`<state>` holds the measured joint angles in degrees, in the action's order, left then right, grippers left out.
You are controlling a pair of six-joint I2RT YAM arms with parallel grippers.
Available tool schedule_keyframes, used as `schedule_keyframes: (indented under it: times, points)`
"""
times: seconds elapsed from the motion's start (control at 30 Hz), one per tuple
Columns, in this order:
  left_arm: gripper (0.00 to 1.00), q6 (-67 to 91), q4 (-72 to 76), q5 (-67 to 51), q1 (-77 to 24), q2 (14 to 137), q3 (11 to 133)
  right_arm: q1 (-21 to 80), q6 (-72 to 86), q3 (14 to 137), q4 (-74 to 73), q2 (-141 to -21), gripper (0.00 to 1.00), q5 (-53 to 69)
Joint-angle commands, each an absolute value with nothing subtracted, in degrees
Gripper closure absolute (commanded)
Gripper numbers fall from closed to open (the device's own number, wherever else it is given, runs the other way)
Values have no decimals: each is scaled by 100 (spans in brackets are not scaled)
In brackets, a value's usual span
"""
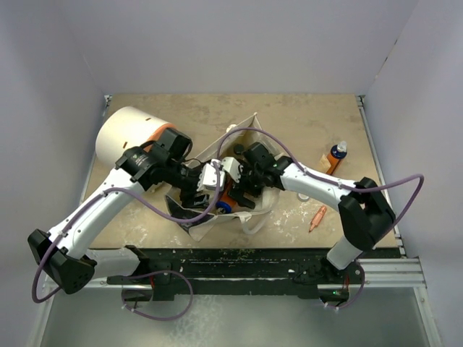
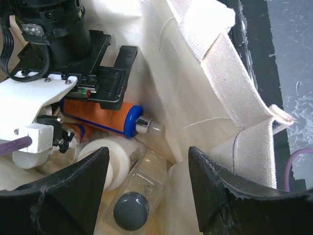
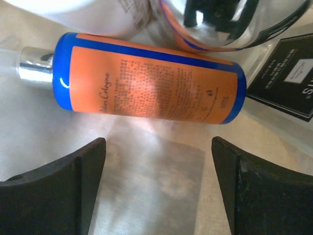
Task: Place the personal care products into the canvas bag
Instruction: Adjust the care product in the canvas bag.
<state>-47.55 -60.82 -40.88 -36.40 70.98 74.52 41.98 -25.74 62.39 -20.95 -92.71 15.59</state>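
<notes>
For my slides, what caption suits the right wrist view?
Open right end effector above an orange cylindrical cologne bottle with blue ends, lying inside the cream canvas bag.

Soft, even light falls from overhead on my desk point(image 1: 304, 123). Close up, the print on the orange bottle point(image 3: 151, 81) is partly readable.

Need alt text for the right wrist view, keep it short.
An orange cologne bottle with blue ends and a silver nozzle lies on its side on the cream fabric of the canvas bag, just beyond the open, empty right gripper. A white bottle and a clear bottle lie behind it.
</notes>
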Motion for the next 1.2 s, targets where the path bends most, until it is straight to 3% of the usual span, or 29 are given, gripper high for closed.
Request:
schedule_keyframes:
  times: [0.0,0.13,0.2,0.3,0.37,0.97,1.17]
  points:
    - [30,-4811,-6143,-3963,-3515,6817,7566,4190,-2355,6610,-1986,-9412,14,1389]
    - [30,-4819,-6151,-3862,-3444,6715,7531,4184,-2408,6870,-2190,-9455,40,1683]
    - [30,-4809,-6159,-3812,-3411,6661,7543,4189,-2462,7003,-2422,-9406,64,1888]
    - [30,-4797,-6174,-3741,-3366,6588,7582,4191,-2519,7180,-2667,-9274,92,2107]
    - [30,-4790,-6195,-3697,-3345,6549,7606,4191,-2555,7311,-2777,-9176,100,2211]
    - [31,-4771,-6434,-3532,-3238,6544,8271,3975,-2859,8781,-3519,-8668,100,2304]
    - [27,-4576,-6777,-3558,-3200,6929,9244,3955,-2771,8921,-3555,-8429,63,1873]
